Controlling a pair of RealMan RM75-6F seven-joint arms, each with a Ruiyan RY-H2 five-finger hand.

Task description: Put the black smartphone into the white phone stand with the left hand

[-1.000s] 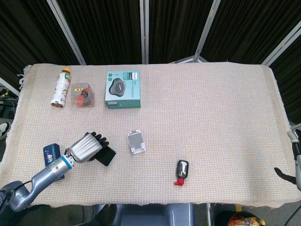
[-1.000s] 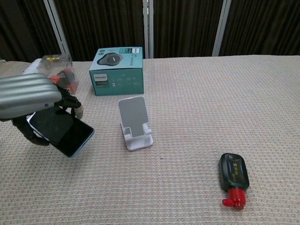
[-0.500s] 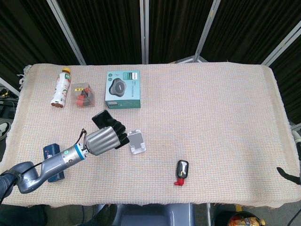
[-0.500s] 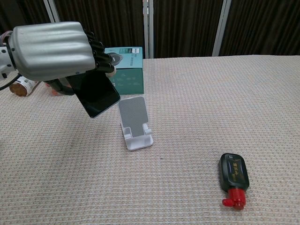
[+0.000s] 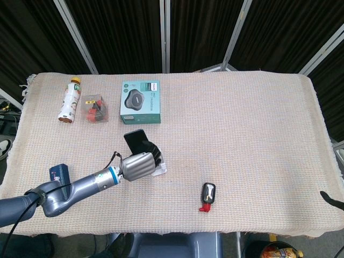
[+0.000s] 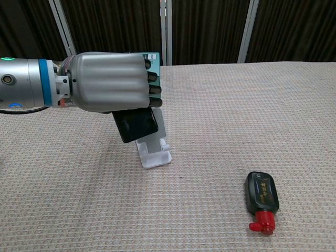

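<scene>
Over the stand [image 6: 156, 153] | left hand [image 6: 109, 82] grasps phone [image 6: 136, 124], tilted, its low edge just above the stand's cradle | cloth [image 5: 258, 134] to the right open

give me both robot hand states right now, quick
Left robot hand: holding the black smartphone above the white phone stand.
Right robot hand: open and empty, partly in view.

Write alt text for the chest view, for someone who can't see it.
The left hand holds a black phone tilted just above a white stand on a woven tablecloth. A small black bottle with a red cap lies to the right.
</scene>
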